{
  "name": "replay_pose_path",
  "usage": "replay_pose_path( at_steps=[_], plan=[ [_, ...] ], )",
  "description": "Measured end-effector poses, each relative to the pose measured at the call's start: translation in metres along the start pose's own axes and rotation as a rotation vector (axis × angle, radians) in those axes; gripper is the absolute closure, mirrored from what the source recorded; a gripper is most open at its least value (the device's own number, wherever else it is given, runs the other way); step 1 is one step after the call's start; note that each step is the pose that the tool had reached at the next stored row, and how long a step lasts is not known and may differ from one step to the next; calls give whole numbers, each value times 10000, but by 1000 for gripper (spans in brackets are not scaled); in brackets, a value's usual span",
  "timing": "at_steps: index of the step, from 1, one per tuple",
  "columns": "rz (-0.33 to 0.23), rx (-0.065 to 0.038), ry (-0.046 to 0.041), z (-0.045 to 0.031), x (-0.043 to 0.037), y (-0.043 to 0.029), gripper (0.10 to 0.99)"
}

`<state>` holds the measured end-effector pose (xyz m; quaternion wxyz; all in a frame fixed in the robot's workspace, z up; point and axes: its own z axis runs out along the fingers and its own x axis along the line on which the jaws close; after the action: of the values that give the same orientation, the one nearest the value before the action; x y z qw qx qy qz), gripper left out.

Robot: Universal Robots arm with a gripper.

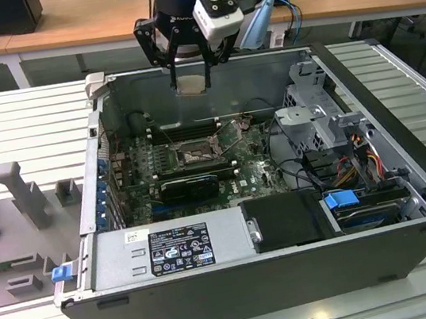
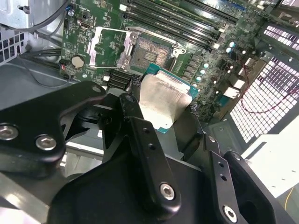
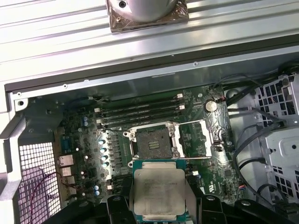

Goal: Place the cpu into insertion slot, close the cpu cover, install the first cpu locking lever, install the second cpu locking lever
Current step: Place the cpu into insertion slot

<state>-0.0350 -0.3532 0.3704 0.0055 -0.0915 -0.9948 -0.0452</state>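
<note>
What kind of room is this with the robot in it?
Probably a robotics lab or workshop. An open computer case lies on a slatted metal workbench, wooden desks stand behind, and the gripper holds a cpu above it.

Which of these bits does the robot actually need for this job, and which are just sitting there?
Needed: gripper, holding the cpu; insertion slot, empty; cpu cover, swung open.
Just there: memory slots; coin battery; power supply box; cables.

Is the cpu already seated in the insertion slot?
No, the pincer holds the cpu clear of the insertion slot, which lies empty.
</note>
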Motion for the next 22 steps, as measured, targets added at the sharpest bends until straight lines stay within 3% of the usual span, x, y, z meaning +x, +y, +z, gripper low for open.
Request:
replay_pose_path(
  at_steps=[22],
  plan=[
    [672,-13,-60,0,0,0,557]
  ],
)
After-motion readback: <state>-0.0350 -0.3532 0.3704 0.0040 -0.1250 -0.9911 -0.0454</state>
